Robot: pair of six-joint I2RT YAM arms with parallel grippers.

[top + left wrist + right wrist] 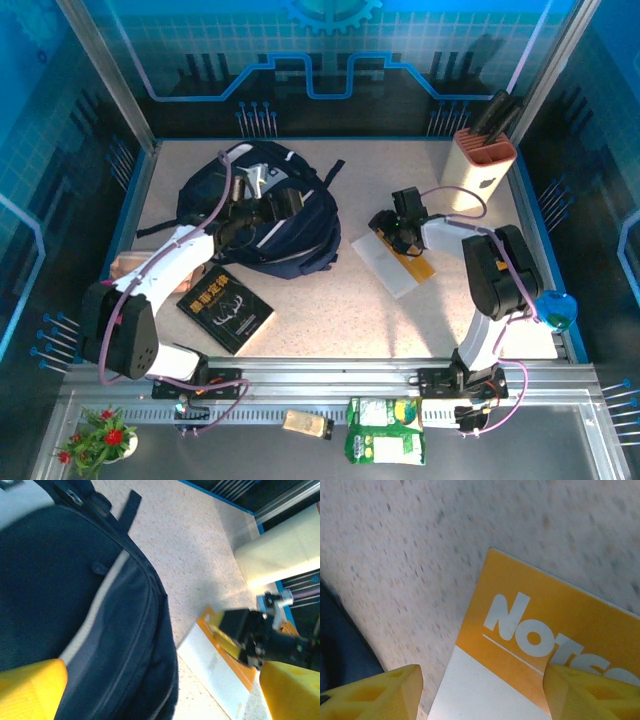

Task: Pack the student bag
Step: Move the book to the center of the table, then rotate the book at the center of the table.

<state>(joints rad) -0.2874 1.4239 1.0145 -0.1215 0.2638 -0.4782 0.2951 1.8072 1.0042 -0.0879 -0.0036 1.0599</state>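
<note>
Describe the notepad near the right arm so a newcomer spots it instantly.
Find the student bag, the big navy backpack. Just right of it a flat notebook lies. Unlike the black book, it is white with an orange band.

Orange-and-white notebook [545, 645] lies flat on the speckled desk [350, 330], directly under right gripper [480, 677]. White lettering on its orange band starts "NOT", the rest is hidden. Beige knife block [480, 170] with black handles sticking out stands upright beyond right gripper, toward the far right corner. Black book [225, 308] with gold lettering lies flat on the near side of left gripper [163, 680], well apart. Pinkish-brown soft pouch sits left of left gripper at the desk edge. Blue-green ball [553, 308] is right of right gripper and nearer. At the front rail, on the near side of both grippers: green packets [385, 430], a small beige packet [308, 424], and potted red flowers [100, 435] at far left.
</note>
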